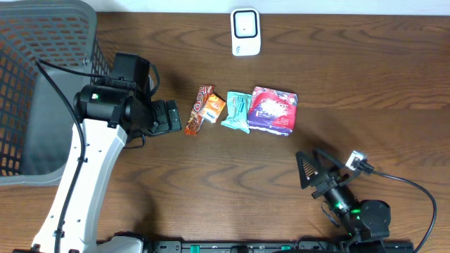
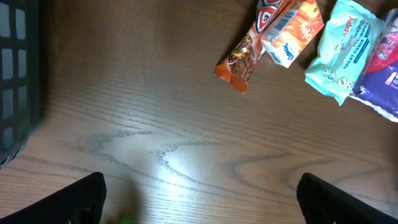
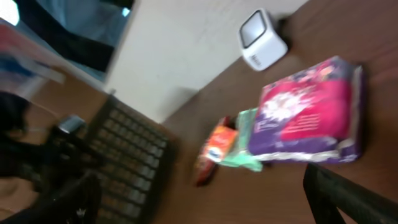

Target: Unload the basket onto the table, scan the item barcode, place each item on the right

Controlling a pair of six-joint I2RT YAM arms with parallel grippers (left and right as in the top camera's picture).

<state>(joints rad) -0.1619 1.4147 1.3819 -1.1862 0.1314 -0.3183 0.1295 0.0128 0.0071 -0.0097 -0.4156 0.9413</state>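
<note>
1. Four packets lie in a short row near the middle of the brown wooden desk (image 1: 365,70), each one touching the next or just beside it.
2. From the left arm's side, the row has a brown snack bar (image 1: 199,112), an orange packet (image 1: 213,107), a teal tissue pack (image 1: 238,111) and a purple and pink package (image 1: 273,110), which is the biggest one.
3. In the left wrist view the orange packet leans against the upper part of the snack bar.
4. The white scanner (image 1: 245,31) stands at the far edge of the desk, well apart from the row of packets.
5. The left fingers (image 2: 78,199) are spread wide and hold nothing. They are near the snack bar on the basket side, and bare wood shows between them and the bar.
6. The right fingers (image 3: 348,199) are also spread wide and empty. They are well above the desk, apart from the purple and pink package, and they point toward the row.
7. A grey mesh basket (image 1: 42,70) fills the far corner of the desk on the left arm's side.
</note>
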